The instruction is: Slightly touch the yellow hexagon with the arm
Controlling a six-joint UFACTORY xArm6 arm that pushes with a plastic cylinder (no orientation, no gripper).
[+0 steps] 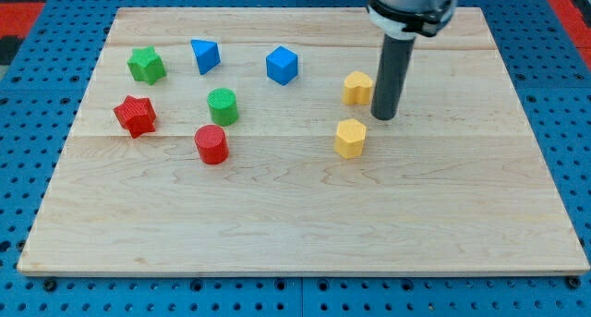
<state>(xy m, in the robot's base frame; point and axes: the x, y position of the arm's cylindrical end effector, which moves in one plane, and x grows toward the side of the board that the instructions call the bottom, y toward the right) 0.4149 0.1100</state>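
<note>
My tip (383, 116) stands on the board right of centre, with the dark rod rising from it to the view's top. A yellow hexagon-like block (350, 138) lies just below and left of the tip, a small gap apart. A second yellow block (358, 87), its shape unclear, sits right against the rod's left side; I cannot tell whether they touch.
A blue cube (282, 65), a blue triangle (204, 54) and a green star (146, 65) lie along the top left. A green cylinder (223, 106), a red star (135, 115) and a red cylinder (211, 144) lie below them. The wooden board (295, 234) ends at blue pegboard.
</note>
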